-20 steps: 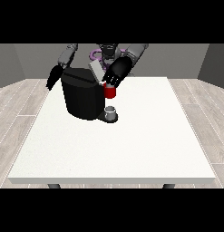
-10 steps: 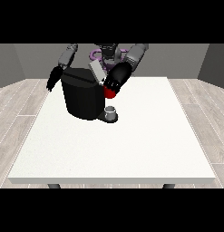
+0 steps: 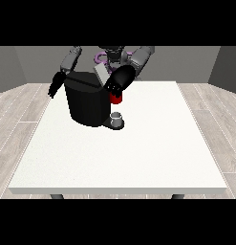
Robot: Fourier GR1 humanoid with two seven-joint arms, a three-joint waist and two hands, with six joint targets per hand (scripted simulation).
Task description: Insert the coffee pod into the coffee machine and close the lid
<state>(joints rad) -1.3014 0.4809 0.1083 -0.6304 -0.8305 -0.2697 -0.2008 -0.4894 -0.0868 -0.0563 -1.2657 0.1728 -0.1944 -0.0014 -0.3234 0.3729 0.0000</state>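
Observation:
The black coffee machine stands on the white table, left of the middle. A light grey lid flap sticks up behind its top. The hand at the view's right is at the machine's upper right corner, right above a red thing at the machine, and partly covers it. A small grey thing sits on the machine's low base. The hand at the view's left hangs beside the machine's left side, apart from it, with its fingers pointing down.
The robot's torso stands behind the table's far edge. The white table stretches wide in front of and to the right of the machine. A wooden floor surrounds the table.
The hand at the view's right has moved down and left onto the machine's upper corner and now hides more of the red thing. The other hand has barely shifted.

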